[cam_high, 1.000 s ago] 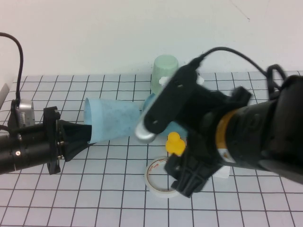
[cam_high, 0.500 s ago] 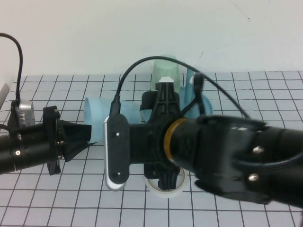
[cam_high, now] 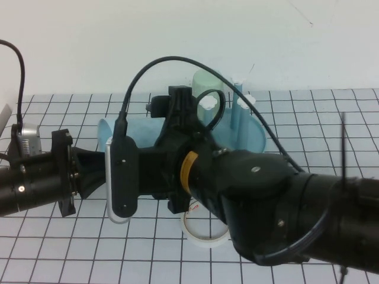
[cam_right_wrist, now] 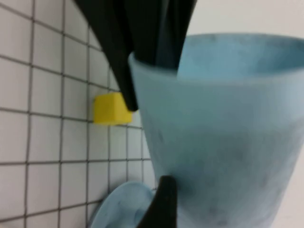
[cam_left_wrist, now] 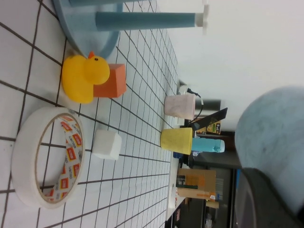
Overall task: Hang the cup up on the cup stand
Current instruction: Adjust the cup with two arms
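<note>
Cup (cam_high: 133,127) is held level beside the stand (cam_high: 249,127), the left gripper (cam_high: 95,171) clamped on its rim. The right gripper (cam_right_wrist: 156,118) straddles the cup, fingers apart. A handover seems underway; closing on the cup is called for next.

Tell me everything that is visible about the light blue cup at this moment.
The cup is a light sky-blue tapered tumbler without a handle, of matte, faintly speckled plastic as it looks. It lies sideways above the table, with its rim toward the left gripper, which is shut on that rim, one finger inside. The right gripper is open beside its body, with a dark fingertip against the outer wall in the right wrist view. In the high view the right arm hides most of it.
</note>
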Motion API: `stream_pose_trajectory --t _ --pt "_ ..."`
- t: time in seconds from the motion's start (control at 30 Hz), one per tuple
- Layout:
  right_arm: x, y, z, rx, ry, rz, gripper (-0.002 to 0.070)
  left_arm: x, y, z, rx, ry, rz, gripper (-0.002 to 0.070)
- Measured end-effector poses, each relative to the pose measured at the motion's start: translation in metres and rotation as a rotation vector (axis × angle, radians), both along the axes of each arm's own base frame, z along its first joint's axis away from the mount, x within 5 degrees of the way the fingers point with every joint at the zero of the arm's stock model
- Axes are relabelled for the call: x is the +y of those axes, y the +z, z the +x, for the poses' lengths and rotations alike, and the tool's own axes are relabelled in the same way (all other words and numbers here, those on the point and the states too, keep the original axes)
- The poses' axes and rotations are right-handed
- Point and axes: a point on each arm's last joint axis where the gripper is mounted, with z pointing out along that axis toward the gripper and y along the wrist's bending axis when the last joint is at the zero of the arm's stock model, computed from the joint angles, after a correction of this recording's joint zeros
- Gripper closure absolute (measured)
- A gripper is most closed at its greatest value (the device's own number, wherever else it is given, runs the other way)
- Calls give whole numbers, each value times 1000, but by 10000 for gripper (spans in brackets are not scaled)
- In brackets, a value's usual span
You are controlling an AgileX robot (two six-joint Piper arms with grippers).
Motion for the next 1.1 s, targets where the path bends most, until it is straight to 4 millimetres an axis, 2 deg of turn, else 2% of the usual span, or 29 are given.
stream_pose_trajectory --t 0.37,0.7,0.97,1.1 --pt "15 -22 7 -62 48 -50 -17 0 -1 0 2 -1 6 669" --pt "28 -28 15 -79 40 -10 -17 0 0 0 2 4 -4 669" --pt "29 -27 17 -72 0 36 -17 0 2 0 -3 9 -12 669" --pt "28 -27 17 -67 -13 49 36 0 3 0 -4 11 -16 669"
